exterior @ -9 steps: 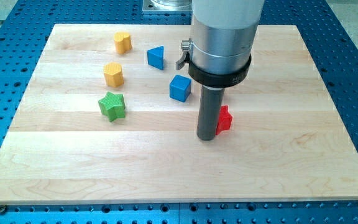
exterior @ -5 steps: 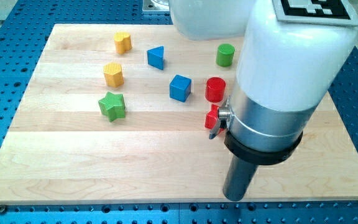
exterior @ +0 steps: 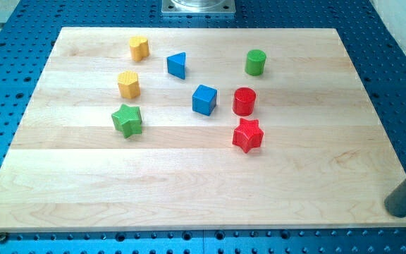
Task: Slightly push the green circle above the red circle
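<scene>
Small green plastic cylinder (the green circle) stands upright near the view's top right, above the red circle, apart from it. My tip sits just inside the board's bottom-right corner, far from all blocks; no pincer fitted. Likely light, rigid, slides easily; push its side low.

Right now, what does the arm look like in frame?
My tip shows: a plain dark grey cylindrical rod with a matte finish, at the view's bottom right, over the wooden board and far from the blocks. No cables or markings visible; some white housing shows at the top right.
</scene>
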